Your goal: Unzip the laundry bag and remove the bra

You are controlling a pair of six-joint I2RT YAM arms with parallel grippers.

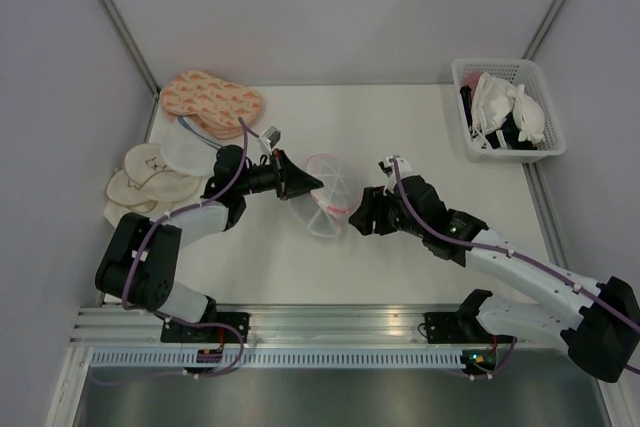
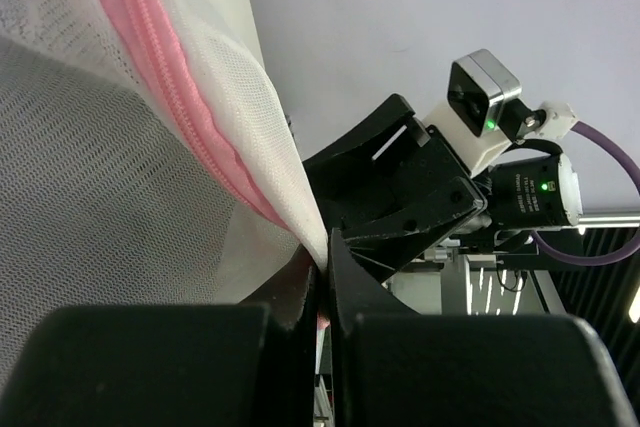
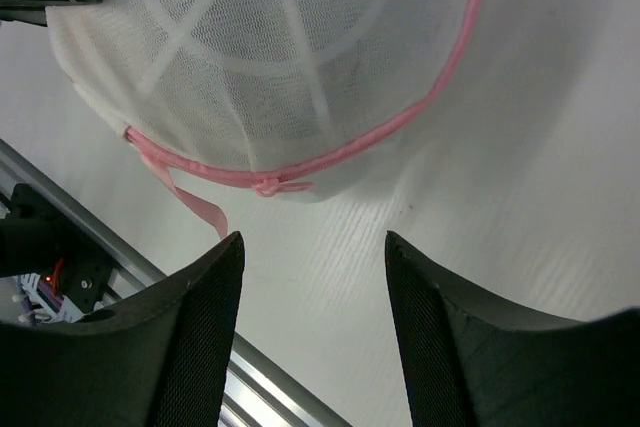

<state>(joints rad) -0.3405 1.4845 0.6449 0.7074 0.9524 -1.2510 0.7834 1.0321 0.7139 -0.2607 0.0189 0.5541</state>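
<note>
The laundry bag (image 1: 330, 194), a white mesh dome with a pink zip rim, is held up tilted over the table's middle. My left gripper (image 1: 318, 185) is shut on its rim from the left. The left wrist view shows the fingertips (image 2: 325, 267) pinching the mesh edge just below the pink zip (image 2: 190, 117). My right gripper (image 1: 362, 209) stands open just right of the bag. In the right wrist view its fingers (image 3: 312, 242) hold nothing and sit a short way from the zip pull (image 3: 268, 185) and a pink ribbon tab (image 3: 200, 209). The bra is out of view; only white mesh (image 3: 270, 57) shows.
Peach patterned pads (image 1: 210, 99) and cream round pads (image 1: 150, 182) lie at the left edge. A white basket (image 1: 460, 107) at the back right holds white padded bras and something dark. A metal rail (image 1: 330, 322) runs along the near edge.
</note>
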